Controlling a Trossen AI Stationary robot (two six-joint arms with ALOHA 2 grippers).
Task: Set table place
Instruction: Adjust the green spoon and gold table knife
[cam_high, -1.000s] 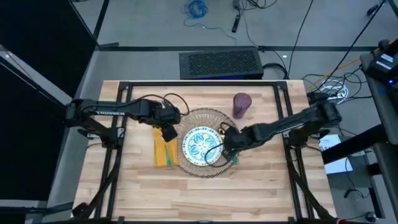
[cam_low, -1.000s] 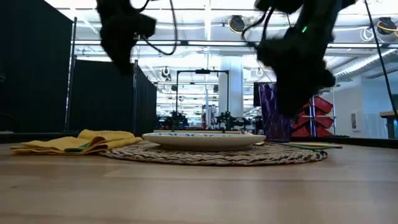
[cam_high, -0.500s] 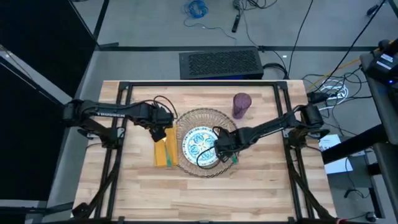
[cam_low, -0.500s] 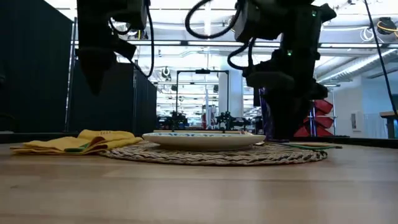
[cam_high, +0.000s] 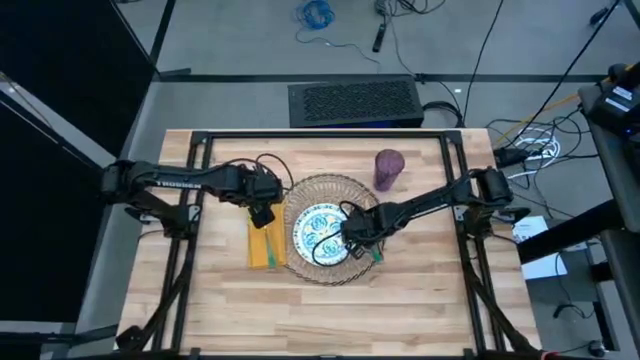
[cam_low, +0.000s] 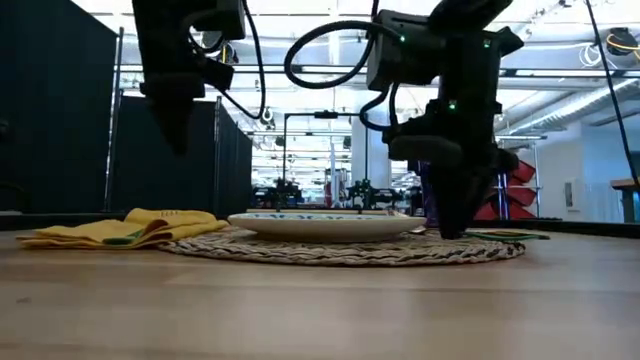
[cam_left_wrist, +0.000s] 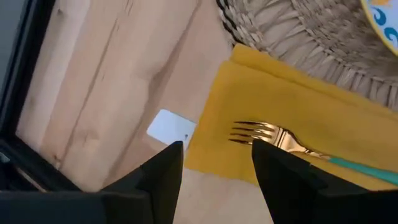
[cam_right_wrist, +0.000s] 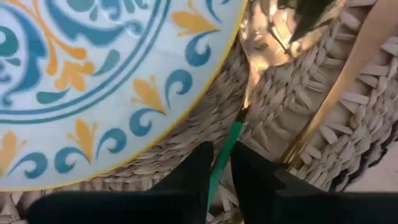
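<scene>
A round woven mat (cam_high: 330, 190) lies mid-table with the teal-patterned plate (cam_high: 320, 230) on it. The yellow napkin (cam_high: 265, 250) lies flat left of the mat, partly over its edge, and the fork (cam_left_wrist: 273, 137) rests on it. The spoon lies on the mat just right of the plate, with its gold bowl (cam_right_wrist: 267, 37) toward the far edge. A purple cup (cam_high: 388, 168) stands upright beyond the mat. My left gripper (cam_high: 262, 215) hovers open over the napkin's far end. My right gripper (cam_high: 352, 235) is down on the mat by the plate's right rim, shut on the spoon. My right gripper has the spoon's teal handle (cam_right_wrist: 225, 149) between its two fingers, which stand close on either side of it. The fingers come from above, pointing down, and lie across the handle. The spoon lies flat on the mat beside the plate.
Black frame rails (cam_high: 190, 240) run along the table's left and right sides under the arms. A black box (cam_high: 355, 102) stands beyond the far edge. Bare wood (cam_high: 330, 320) lies between the mat and the near edge.
My right gripper has gone toward the table's left edge and down, from above the mat to the mat's surface by the plate's right rim. My left gripper has shifted a little over the napkin's far end.
</scene>
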